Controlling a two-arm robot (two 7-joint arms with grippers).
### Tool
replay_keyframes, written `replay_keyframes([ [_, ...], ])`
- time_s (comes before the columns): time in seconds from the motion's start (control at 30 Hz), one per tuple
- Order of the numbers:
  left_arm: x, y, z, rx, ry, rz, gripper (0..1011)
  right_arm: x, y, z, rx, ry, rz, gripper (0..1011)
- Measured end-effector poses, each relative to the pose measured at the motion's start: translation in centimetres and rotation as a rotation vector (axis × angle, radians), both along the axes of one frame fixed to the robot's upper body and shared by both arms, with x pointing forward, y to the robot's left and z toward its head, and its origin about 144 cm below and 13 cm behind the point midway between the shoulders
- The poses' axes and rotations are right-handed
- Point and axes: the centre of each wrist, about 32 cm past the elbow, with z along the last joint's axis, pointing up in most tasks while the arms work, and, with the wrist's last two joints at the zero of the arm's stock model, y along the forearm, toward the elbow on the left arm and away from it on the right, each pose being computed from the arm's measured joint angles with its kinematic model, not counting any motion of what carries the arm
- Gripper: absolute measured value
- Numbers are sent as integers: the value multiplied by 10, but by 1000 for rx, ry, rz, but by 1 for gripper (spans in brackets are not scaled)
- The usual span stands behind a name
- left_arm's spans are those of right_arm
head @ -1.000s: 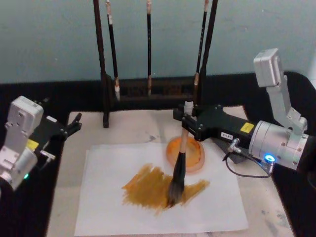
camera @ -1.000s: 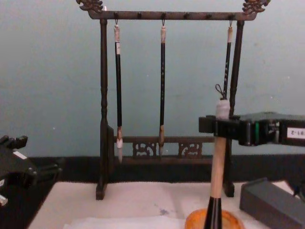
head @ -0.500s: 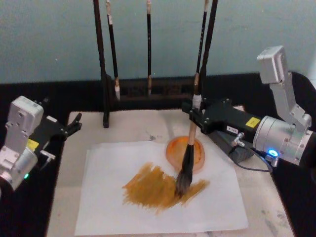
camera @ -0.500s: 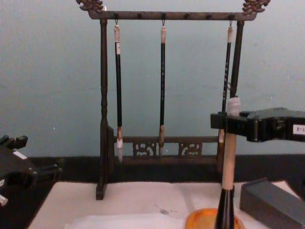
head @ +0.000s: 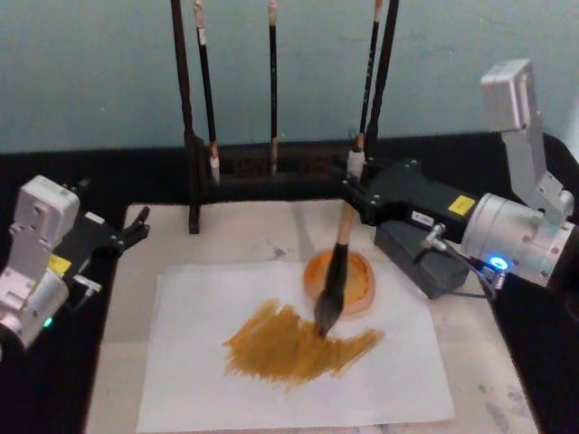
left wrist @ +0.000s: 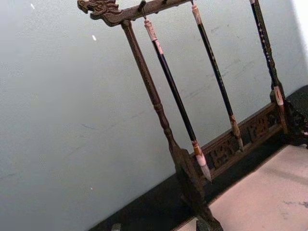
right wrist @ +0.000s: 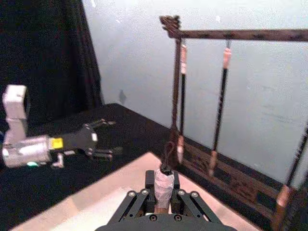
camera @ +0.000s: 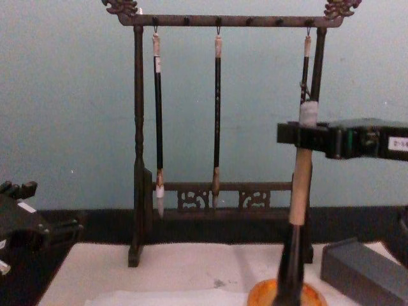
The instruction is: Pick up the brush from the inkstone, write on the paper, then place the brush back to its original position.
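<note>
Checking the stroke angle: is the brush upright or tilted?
Tilted. Held by the right gripper, the brush leans with its tuft toward the robot's left, over the ochre smear on the paper; the chest view agrees.

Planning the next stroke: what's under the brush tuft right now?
The right gripper holds the brush; its tuft hangs over the paper at the upper edge of the ochre smear, beside the inkstone. The tuft hides the sheet beneath it, so contact can't be judged.
</note>
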Motion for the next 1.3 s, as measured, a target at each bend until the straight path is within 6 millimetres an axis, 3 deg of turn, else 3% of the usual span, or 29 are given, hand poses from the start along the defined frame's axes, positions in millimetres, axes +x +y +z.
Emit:
replay_keyframes([
  [0.27,0,0,0,0,0,0,1010,1,15,2,34,-1,56,173],
  [0.6,0,0,0,0,0,0,1010,0,24,-10,41,32,74,173],
  [1.3,0,0,0,0,0,0,1010,-6,7,-26,32,47,-25,173],
])
